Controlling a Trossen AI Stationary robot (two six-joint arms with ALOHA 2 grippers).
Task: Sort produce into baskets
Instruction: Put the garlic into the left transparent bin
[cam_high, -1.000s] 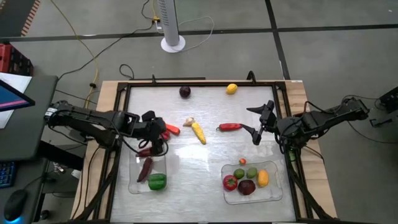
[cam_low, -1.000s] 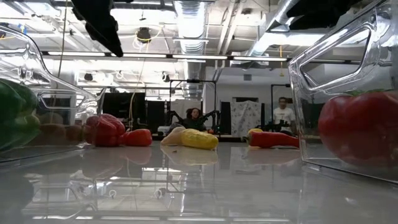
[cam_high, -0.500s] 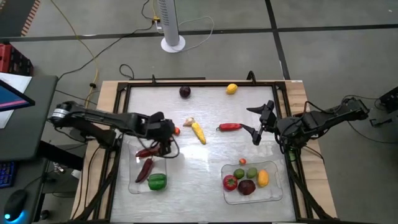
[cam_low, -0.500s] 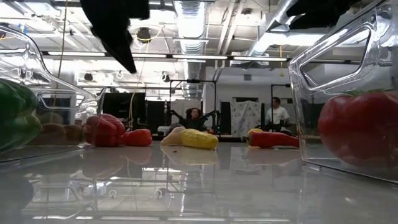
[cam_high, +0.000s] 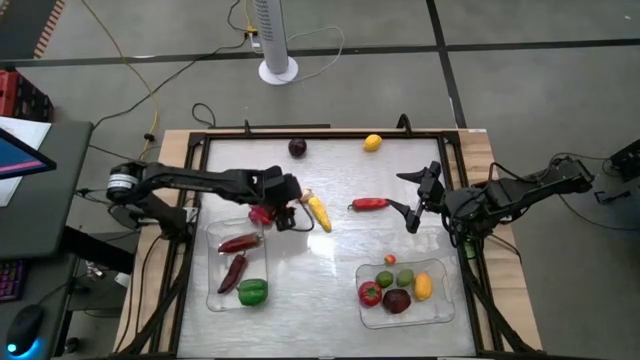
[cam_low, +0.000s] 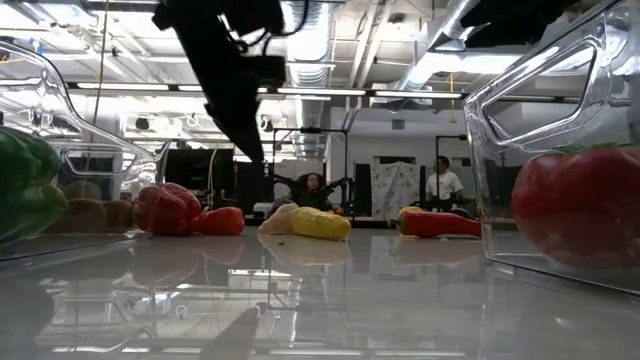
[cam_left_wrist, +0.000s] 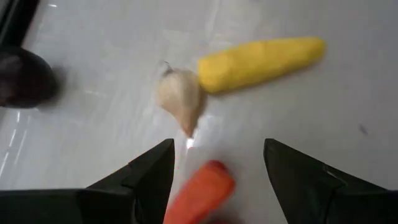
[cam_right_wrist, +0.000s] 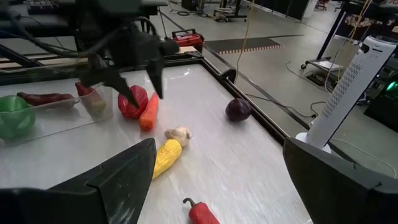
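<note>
Glossy white counter (cam_high: 330, 260), black-framed. Orange carrot (cam_left_wrist: 200, 191) on it beside the left basket's (cam_high: 212, 290) far edge, directly beneath the left claw (cam_left_wrist: 217, 171), long axis running roughly through the gap of the parted, empty fingers. Garlic bulb (cam_left_wrist: 180, 99) and yellow corn (cam_left_wrist: 261, 56) just beyond. Right claw (cam_high: 413, 197) spread wide, empty, well apart.

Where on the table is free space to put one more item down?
Bare surface lies between the left tray and the right tray, and between the purple onion and the lemon. It is crowded around the left gripper, near the corn, garlic and carrot.
</note>
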